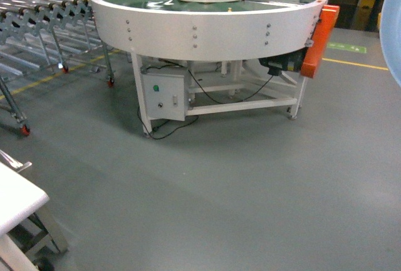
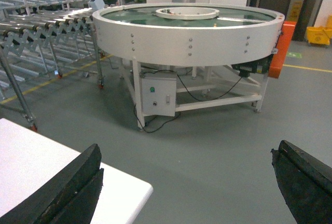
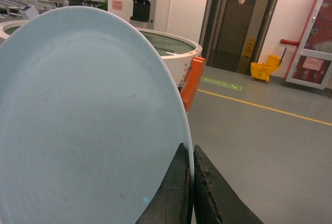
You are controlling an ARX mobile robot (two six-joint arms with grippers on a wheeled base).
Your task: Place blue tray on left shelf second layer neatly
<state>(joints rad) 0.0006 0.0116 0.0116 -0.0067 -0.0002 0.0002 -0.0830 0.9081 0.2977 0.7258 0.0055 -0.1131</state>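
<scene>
Gripping the tray [image 3: 88, 125] by its rim, the right hand [image 3: 191, 182] is clamped edge-on at the lower middle of its wrist frame; a sliver of tray shows at the head view's right edge. The left hand [image 2: 181, 182] is spread apart over grey floor [image 2: 207, 146].

No lettering reads clearly anywhere in these views. A yellow caution sign [image 3: 249, 48] stands by the dark doorway, its print too small to make out. Pink notices hang on the white wall [image 3: 118, 5] and on the red-framed door [image 3: 312, 63], both illegible. A green marking [image 3: 222, 83] lies on the grey floor near the yellow line, its symbols blurred beyond reading.
</scene>
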